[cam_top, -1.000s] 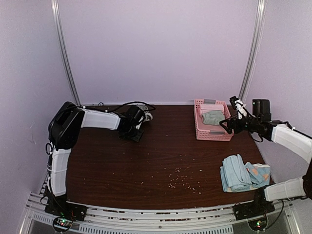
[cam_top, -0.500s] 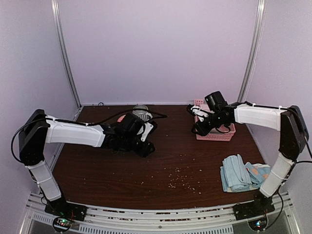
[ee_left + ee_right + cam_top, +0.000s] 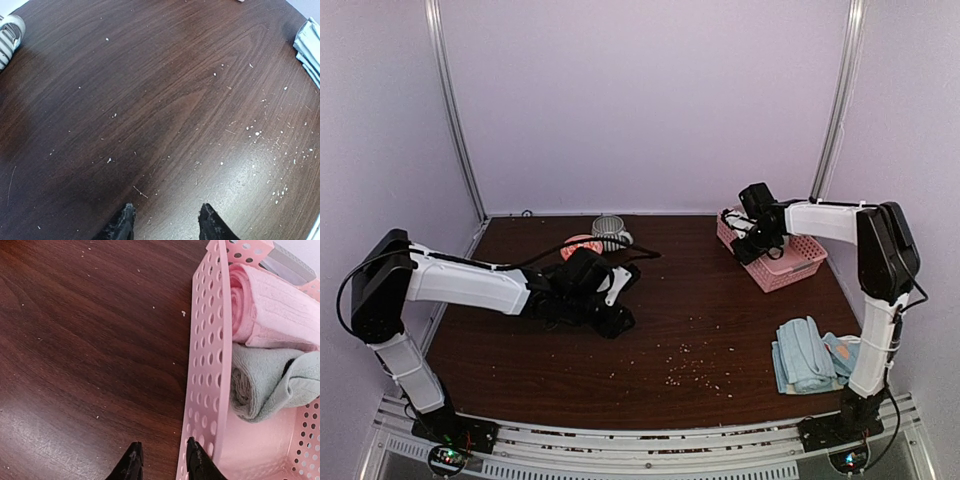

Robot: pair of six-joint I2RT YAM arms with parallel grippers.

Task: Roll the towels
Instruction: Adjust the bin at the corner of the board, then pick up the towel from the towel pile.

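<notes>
reaching low over the table [image 3: 150,100], left gripper [image 3: 167,206] has jaws apart with nothing between them. right gripper [image 3: 162,441] sits at the pink basket [image 3: 207,340] wall, one finger at the wall, the other outside over the table; can't tell if it pinches the wall. rolled pink towel [image 3: 270,305] and grey-green towel [image 3: 270,385] lie side by side in the basket. blue towels [image 3: 808,352] lie heaped at the table's front right, well apart from both grippers.
</notes>
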